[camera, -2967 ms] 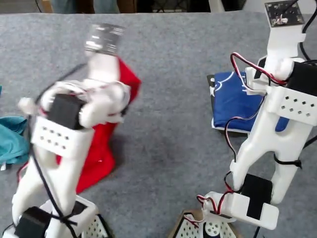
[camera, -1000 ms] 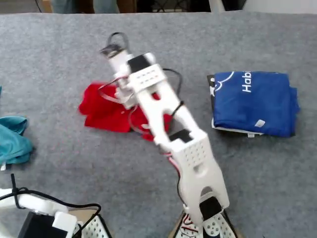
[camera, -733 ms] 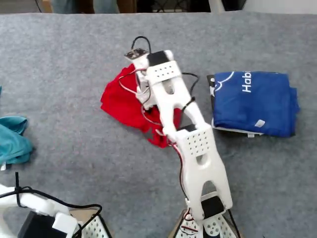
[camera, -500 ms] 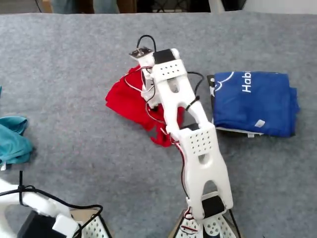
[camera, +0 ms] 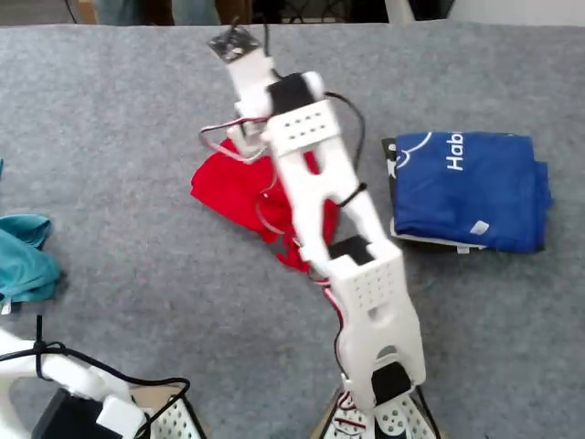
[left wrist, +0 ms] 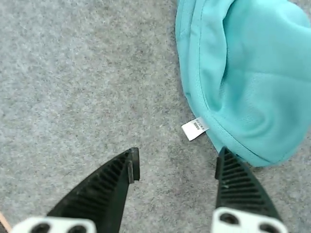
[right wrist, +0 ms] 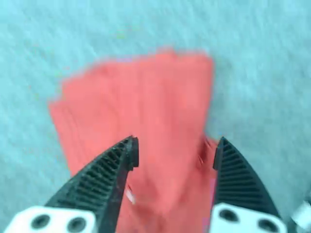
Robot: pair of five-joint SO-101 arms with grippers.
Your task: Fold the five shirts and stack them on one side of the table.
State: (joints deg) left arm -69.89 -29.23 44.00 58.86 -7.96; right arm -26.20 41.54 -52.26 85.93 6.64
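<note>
our right pincer (right wrist: pixel 175 145) hangs open over the red shirt (right wrist: pixel 141 97); soft and limp, we'd pinch it at a hem. left pincer (left wrist: pixel 177 158) open too.

High overhead; wrists close, downward; red shirt (camera: pixel 228 189) (right wrist: pixel 146 111) shared.

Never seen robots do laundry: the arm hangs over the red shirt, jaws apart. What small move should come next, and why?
Probably lower the right arm until its open jaws reach the red shirt, then close: it lies rumpled, ungripped, apart from the folded blue shirt.
</note>
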